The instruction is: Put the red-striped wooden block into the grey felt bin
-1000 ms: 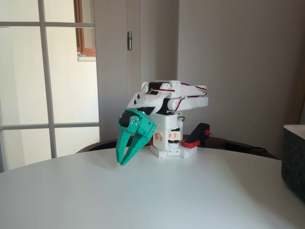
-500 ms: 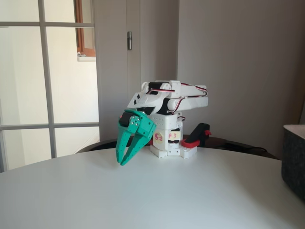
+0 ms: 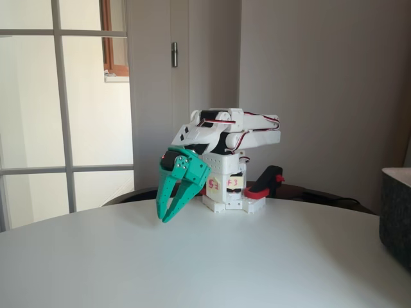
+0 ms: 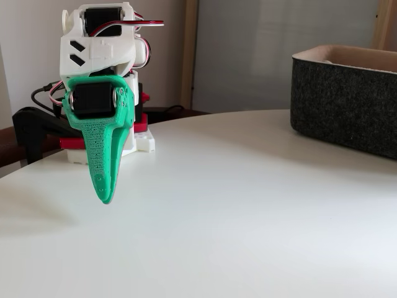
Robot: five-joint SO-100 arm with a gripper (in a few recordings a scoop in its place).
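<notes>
both fixed views: end effector (image 3: 165, 217) (image 4: 104, 197) hangs empty.

The grey felt bin (image 4: 344, 99) is seen standing upright on the white round table — dark charcoal felt walls topped by a paler rim, its mouth open upward. In both fixed views it is placed at the right edge (image 3: 396, 215), partly cropped.

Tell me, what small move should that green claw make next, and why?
Probably lift and unfold a little to search. The green gripper hangs folded, tips down just above the white table, jaws only slightly parted and holding nothing. The grey felt bin waits at the right in both fixed views, with no block to reach for yet.
</notes>
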